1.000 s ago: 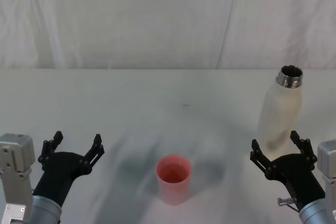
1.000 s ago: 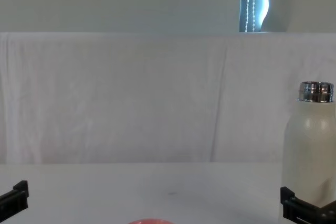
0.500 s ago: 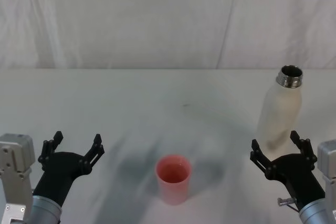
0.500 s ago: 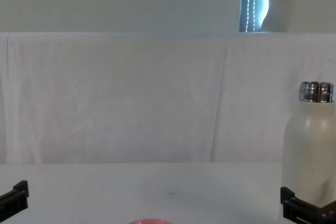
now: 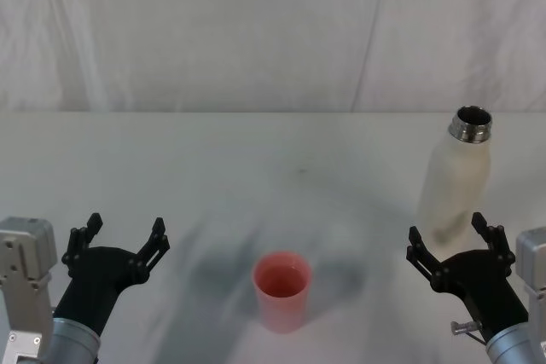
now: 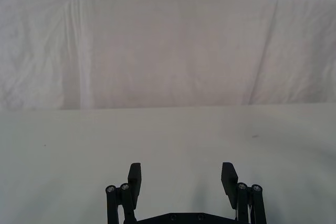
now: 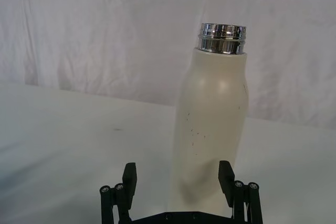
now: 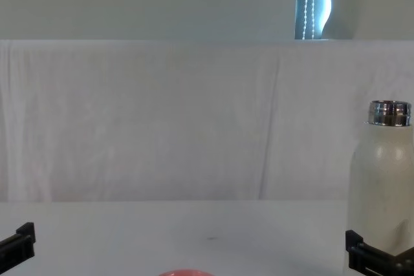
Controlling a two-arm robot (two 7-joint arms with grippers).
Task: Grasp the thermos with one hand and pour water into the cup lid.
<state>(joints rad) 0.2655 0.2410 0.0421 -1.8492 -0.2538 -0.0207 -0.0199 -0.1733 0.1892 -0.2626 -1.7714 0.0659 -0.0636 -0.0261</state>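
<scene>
Left gripper (image 5: pixel 121 240) and right gripper (image 5: pixel 450 240): matte black plastic, blocky angular fingers (image 6: pixel 135 178) on paired linkage bars with small silver pivot screws, tapering black palm body behind. Each black body joins a rounded light grey metal wrist cuff, with a boxy pale grey housing (image 5: pixel 21 263) carrying small screw holes mounted on the outer side. A small silver bolt (image 5: pixel 463 326) sticks out near the right wrist.

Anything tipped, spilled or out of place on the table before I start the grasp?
Nothing stands out. The tall cream-white thermos stands upright, uncapped, ahead of the open right hand; the small pink cup lid sits upright, with no spill visible.
</scene>
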